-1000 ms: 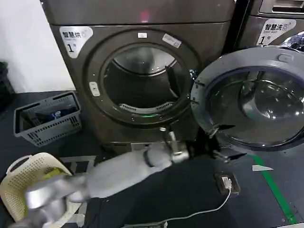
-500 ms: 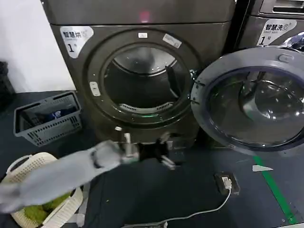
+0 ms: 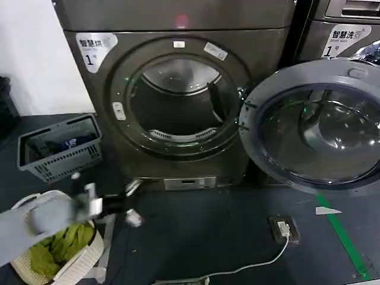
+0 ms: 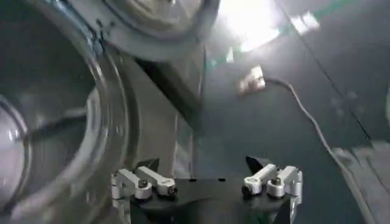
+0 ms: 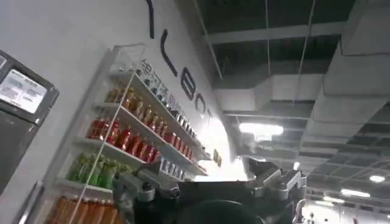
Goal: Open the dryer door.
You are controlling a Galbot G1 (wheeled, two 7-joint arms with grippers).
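The dryer (image 3: pixel 261 47) stands in front of me with its round drum opening (image 3: pixel 178 107) uncovered. The dryer door (image 3: pixel 314 127) hangs swung out to the right, its grey inner ring and dark glass facing me. My left gripper (image 3: pixel 133 203) is low at the left, above the dark floor and well apart from the door, open with nothing between its fingers. The left wrist view shows those spread fingers (image 4: pixel 149 164) beside the dryer's curved front (image 4: pixel 116 122). My right gripper (image 5: pixel 195 176) points up at a shelf wall and ceiling, open and empty.
A grey crate (image 3: pixel 59 148) sits on the floor left of the dryer. A cream laundry basket (image 3: pixel 24 208) holding green cloth is under my left arm. A power adapter (image 3: pixel 284 228) with a white cable and a green floor stripe (image 3: pixel 344 237) lie at the right. A second machine (image 3: pixel 344 24) stands behind the door.
My left arm has swept from below the open door across to the lower left, away from the dryer. The door has stayed swung open.
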